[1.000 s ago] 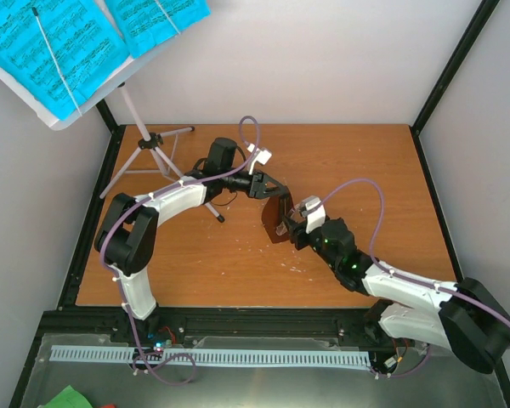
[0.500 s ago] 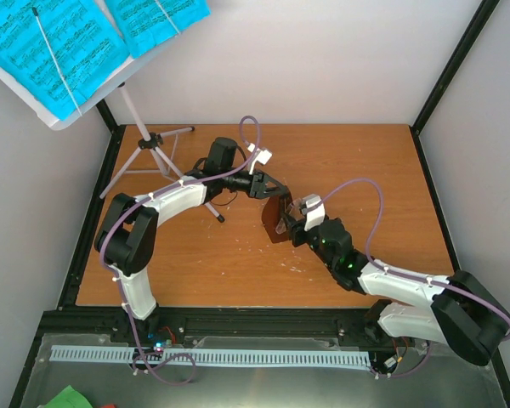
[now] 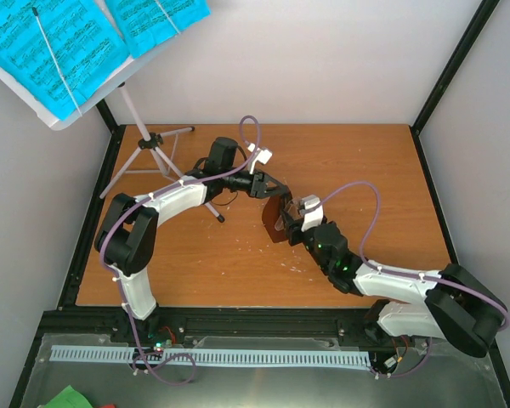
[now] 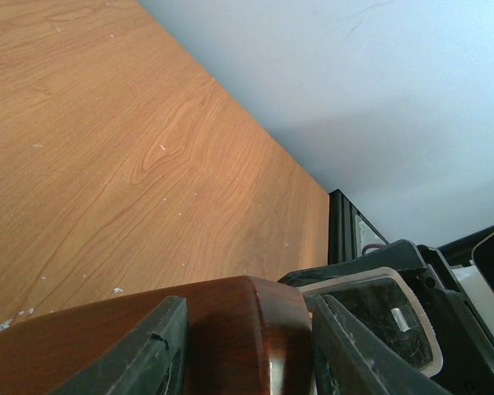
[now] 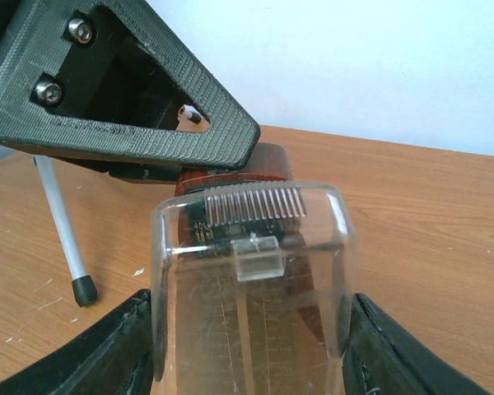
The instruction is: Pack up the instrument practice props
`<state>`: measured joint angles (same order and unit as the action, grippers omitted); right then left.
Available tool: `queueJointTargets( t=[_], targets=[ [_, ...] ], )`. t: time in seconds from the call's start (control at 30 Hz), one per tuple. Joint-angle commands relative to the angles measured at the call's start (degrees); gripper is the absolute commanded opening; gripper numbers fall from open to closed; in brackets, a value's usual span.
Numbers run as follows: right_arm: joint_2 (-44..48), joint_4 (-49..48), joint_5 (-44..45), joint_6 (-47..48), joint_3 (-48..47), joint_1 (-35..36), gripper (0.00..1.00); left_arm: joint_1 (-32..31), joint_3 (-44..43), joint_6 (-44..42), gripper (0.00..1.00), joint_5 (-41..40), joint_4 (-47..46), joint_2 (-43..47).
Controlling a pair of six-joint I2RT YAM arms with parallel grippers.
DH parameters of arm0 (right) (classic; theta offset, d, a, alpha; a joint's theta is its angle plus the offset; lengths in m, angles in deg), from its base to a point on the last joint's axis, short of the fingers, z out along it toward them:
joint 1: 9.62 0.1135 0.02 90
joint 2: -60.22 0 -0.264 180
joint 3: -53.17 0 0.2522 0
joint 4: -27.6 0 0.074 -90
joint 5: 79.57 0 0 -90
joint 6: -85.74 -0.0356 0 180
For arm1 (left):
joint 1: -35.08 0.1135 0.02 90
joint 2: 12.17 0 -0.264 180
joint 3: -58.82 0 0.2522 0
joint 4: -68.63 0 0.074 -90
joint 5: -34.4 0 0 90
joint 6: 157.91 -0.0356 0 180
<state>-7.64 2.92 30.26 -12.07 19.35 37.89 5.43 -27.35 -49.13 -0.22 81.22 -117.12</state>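
Plastic cover (image 5: 251, 271) has edged closer to the metronome (image 4: 230, 329).

1. This is a robot test cell in a lab.
2. A bare wooden tabletop (image 3: 365, 170) is boxed in by plain white panels (image 3: 323, 59), with a black frame post (image 3: 455, 64) at 1 o'clock.
3. The left arm (image 3: 174, 200) and right arm (image 3: 404, 289) are bolted on at 6 o'clock, by a slotted cable duct (image 3: 212, 357) on a grey metal plate (image 3: 280, 387).
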Motion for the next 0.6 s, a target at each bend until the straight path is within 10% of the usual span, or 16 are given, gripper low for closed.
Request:
queueJointTargets(
  t=[0.0,0.57],
  targets=[
    [-1.23,-5.92,3.06,-0.49,0.59,1.9,0.37,-0.21,0.59,-0.24,0.42,-5.72,5.47,-1.94],
    [-8.19,-12.36,6.02,0.41,2.56,3.21,0.36,-0.23,0.46,-0.43,0.42,-5.99,6.09,-1.58]
  ],
)
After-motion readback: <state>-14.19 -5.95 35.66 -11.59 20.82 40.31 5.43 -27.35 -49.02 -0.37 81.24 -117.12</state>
